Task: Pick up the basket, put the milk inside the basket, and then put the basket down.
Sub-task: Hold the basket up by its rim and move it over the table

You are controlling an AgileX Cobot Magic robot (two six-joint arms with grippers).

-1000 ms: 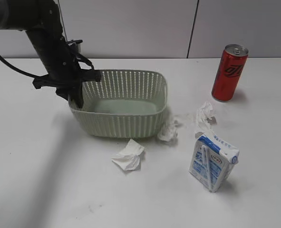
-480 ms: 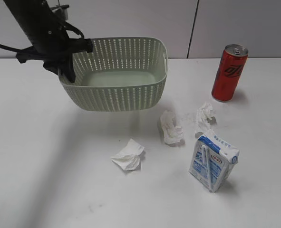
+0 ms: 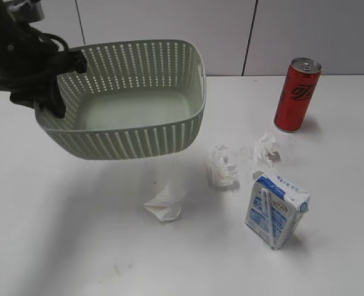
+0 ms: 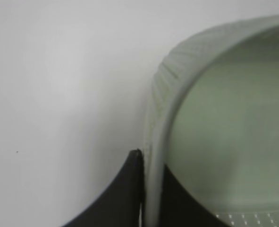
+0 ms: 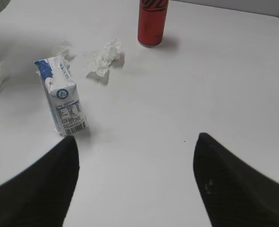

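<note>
At upper left, the left fingers (image 3: 52,92) pinch the basket (image 3: 132,117) aloft; the right fingers (image 5: 134,156) hang spread; the milk (image 3: 275,208) awaits loading.

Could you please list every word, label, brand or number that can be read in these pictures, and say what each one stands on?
Nothing can be read for certain.
Can: a black stylised mark on the red side, no clear letters.
Milk: blue print and a round logo, too small and blurred to read.
Milk in the right wrist view: a barcode and a panel of small print, unreadable.
Basket: no text.
</note>
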